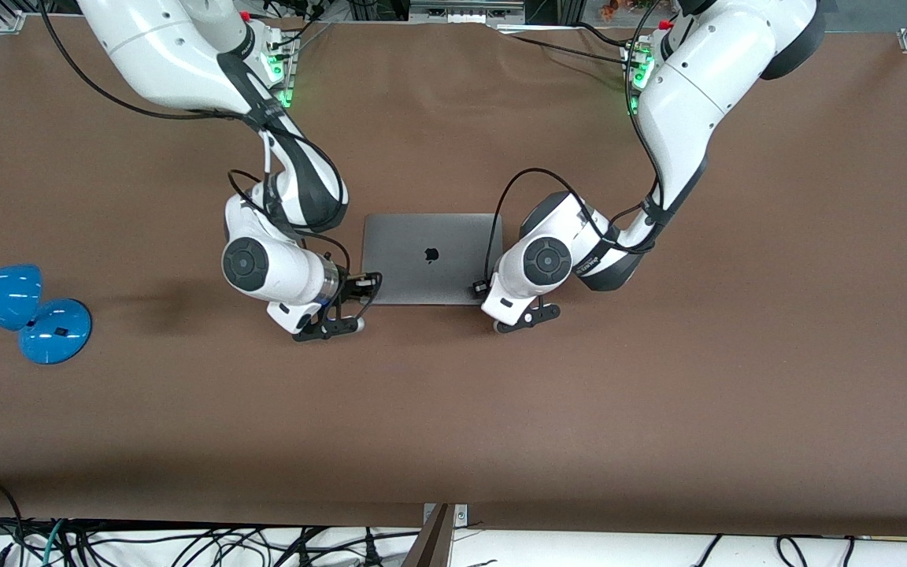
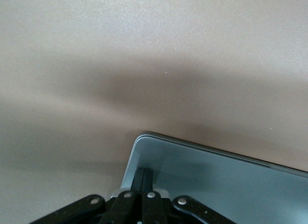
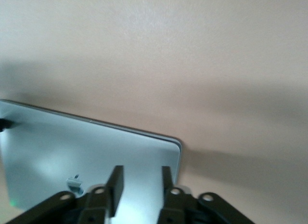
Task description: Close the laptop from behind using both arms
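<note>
So the laptop [image 1: 431,258] looks basically shut at this point, lid down flat with the apple logo [image 1: 431,254] facing up, sitting mid-table between the two arms. I can't see any keyboard or screen in any view, so I'd call the closing part done or as good as done

The left gripper [image 1: 479,288] is down on the lid's corner toward the left arm's end, on the edge nearest the front camera. In the left wrist view its fingers [image 2: 143,183] are pinched together with no gap, resting on the lid and not holding anything

The right gripper [image 1: 368,285] is at the matching corner toward the right arm's end. In the right wrist view its fingers [image 3: 115,185] stand apart with bare lid showing between them, so it's open and gripping nothing

What's left, as far as I can judge: maybe a final press to make sure the lid is seated, then both arms lift off and back away. There's a blue desk lamp [image 1: 16,309] well apart at the right arm's end of the table [image 1: 658,409], nowhere near the action
</note>
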Action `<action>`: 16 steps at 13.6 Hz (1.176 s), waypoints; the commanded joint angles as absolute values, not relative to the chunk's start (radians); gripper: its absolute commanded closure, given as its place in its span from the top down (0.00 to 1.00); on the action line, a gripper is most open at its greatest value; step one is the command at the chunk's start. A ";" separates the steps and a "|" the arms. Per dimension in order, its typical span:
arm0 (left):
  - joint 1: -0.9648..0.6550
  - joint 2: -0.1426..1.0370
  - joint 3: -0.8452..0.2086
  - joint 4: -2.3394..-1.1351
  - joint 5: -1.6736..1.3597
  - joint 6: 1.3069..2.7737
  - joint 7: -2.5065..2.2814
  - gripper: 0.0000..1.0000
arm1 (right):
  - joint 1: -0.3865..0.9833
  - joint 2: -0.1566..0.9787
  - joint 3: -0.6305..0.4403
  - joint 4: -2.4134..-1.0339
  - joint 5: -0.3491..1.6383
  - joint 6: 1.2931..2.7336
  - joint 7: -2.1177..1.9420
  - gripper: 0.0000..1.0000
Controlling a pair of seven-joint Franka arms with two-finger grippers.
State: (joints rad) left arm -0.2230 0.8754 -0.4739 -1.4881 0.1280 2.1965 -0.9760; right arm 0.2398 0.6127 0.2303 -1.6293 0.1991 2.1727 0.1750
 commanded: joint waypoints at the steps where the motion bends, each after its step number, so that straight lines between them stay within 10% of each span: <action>1: -0.235 0.876 -0.462 -1.457 0.157 2.191 -0.985 0.59 | 0.187 0.499 0.232 -1.649 0.181 2.035 0.167 0.75; 2: -0.229 0.861 -0.462 -1.457 0.167 2.189 -0.983 1.00 | 0.161 0.467 0.230 -1.648 0.163 1.972 0.169 0.82; 5: -0.204 0.789 -0.472 -1.459 0.158 2.094 -0.973 1.00 | 0.115 0.370 0.226 -1.646 0.072 1.855 0.166 0.99; 16: 0.130 0.287 -0.721 -1.630 0.058 1.684 -0.758 1.00 | 0.038 0.088 0.068 -1.537 -0.032 1.638 0.147 1.00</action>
State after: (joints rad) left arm 0.0257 0.4195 -0.6492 -1.5046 0.0963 1.6883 -0.8116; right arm 0.0393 0.1270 0.0711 -1.5353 0.0126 1.6551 0.1529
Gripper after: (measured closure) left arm 0.000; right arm 0.000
